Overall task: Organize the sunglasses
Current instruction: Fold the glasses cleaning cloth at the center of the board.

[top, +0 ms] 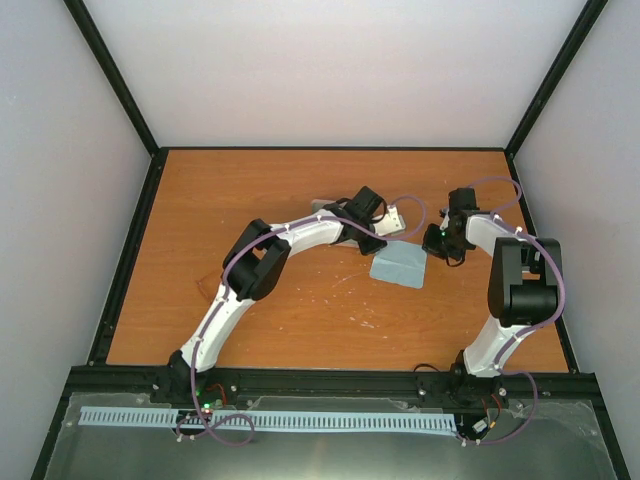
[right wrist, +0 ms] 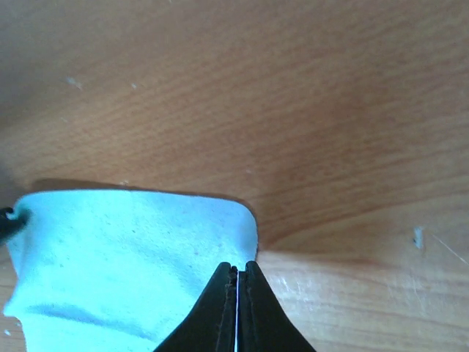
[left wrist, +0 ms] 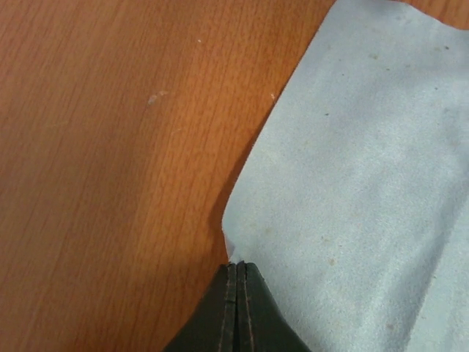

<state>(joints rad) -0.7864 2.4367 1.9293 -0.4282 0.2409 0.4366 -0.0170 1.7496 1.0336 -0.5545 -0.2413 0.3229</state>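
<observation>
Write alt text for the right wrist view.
The right pincer, fingers pressed together, hovers empty above the edge of a light blue cloth over a wooden table. The cloth's far edge casts a shadow on the wood.

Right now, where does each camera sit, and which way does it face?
Top external: above and behind the left arm and right arm, facing down on the table; both show.
Left wrist: on that arm, facing down; the left gripper, shut on the blue cloth.
Right wrist: likewise; the right gripper, shut just above the same cloth.
Shared: all three see the cloth.
</observation>
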